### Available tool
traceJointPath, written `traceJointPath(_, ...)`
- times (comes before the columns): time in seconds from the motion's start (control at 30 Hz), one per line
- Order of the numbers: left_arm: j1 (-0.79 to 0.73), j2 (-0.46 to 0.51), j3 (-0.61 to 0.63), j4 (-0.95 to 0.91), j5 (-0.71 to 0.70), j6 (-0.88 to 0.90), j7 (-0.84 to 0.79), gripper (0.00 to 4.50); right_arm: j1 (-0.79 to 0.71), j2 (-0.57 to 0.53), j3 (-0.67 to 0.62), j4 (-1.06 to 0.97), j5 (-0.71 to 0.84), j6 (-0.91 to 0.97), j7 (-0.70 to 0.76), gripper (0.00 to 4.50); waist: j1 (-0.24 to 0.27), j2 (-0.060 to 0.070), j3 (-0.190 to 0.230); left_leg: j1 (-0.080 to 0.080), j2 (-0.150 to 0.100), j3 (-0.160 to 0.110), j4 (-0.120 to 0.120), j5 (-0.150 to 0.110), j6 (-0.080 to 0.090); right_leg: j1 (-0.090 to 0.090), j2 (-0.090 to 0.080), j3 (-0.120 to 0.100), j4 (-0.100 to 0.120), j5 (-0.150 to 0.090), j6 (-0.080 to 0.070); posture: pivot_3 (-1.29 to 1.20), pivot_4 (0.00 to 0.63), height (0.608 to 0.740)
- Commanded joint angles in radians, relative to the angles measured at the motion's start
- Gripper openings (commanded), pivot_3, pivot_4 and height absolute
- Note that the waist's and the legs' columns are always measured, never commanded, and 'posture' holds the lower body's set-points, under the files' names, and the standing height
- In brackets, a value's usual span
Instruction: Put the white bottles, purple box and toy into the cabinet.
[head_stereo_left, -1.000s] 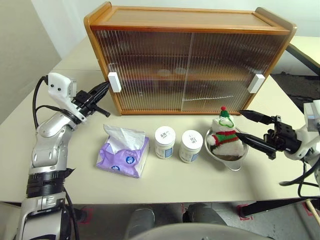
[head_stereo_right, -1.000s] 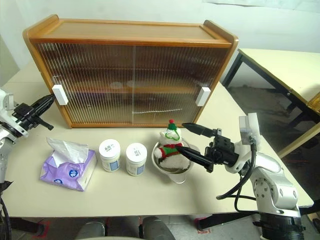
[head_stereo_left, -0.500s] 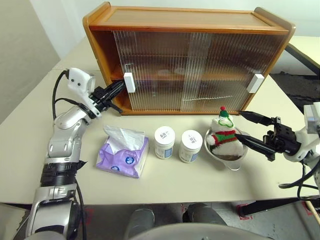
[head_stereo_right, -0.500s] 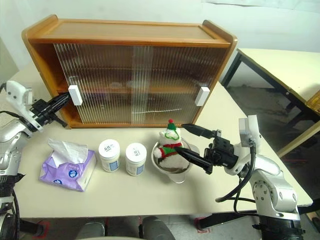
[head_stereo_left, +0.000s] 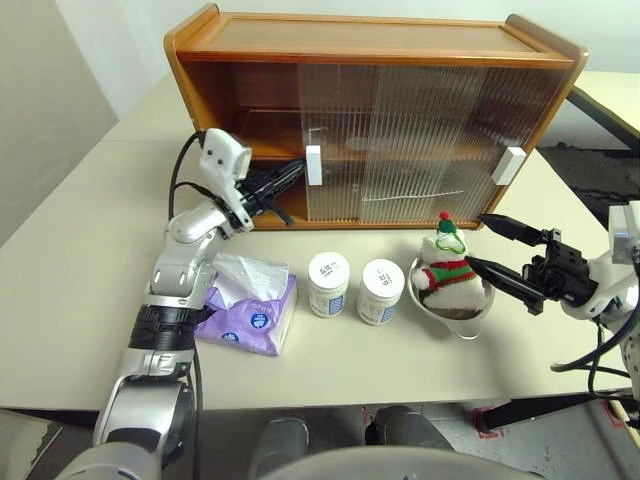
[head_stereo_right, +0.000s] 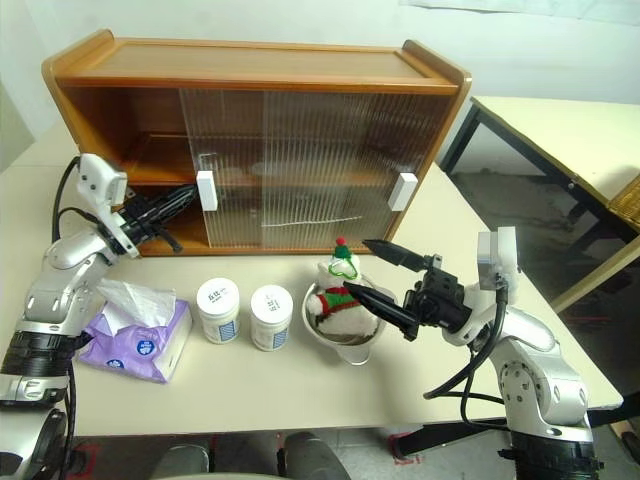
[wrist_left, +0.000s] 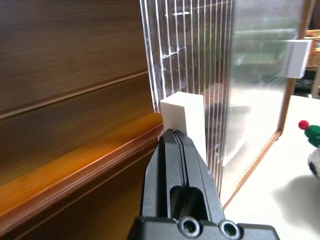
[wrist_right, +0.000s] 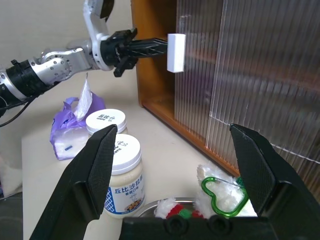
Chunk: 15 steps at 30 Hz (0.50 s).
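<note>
Left wrist view: closed left hand (wrist_left: 176, 134) against blocky white handle (wrist_left: 185, 117)

Cabinet (head_stereo_left: 370, 40): honey-brown wood, smooth, satin sheen on top and shelf edge. Doors (head_stereo_left: 440, 135): ribbed translucent plastic, glossy, fine scratches near the left jaws' tips. Handles (head_stereo_left: 313, 166): white matt plastic blocks, one touching the left gripper (head_stereo_left: 296, 170) at its tips. Bottles (head_stereo_left: 329, 284): white plastic, smooth, slight gloss, paper labels printed blue. Box (head_stereo_left: 247, 311): soft lilac plastic film, crinkled, shiny; white tissue paper on top, matt. Toy (head_stereo_left: 446, 268): fluffy white plush, knit-look striped scarf, just beyond the right gripper (head_stereo_left: 485, 246). Bowl (head_stereo_left: 458, 318): shiny metal. Bench (head_stereo_left: 80, 270): cream, matt, smooth. Both grippers' fingers: black matt plastic.
</note>
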Motion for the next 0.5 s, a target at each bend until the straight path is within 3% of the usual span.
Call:
traceJointPath(0.03,-0.025,-0.025,-0.045,0.032,0.023,-0.010,-0.022,0.04,0.006,0.004,-0.015,-0.017,0.019,0.008,-0.019,4.50,-0.004,0.000,0.000,0.000,0.000,0.000,0.001,0.000,0.000,0.000,0.000,0.000,0.000,0.000,0.000,-0.19,0.000,0.740)
traceJointPath(0.5,-0.150,-0.110,-0.126,0.193,0.077,-0.099,-0.101,0.04,0.030,0.028,-0.003,-0.099,0.080,0.067,-0.109,4.50,-0.028,0.000,0.000,-0.002,-0.001,0.000,0.006,-0.001,0.004,0.001,0.000,0.001,-0.001,-0.001,0.003,-0.23,0.000,0.740)
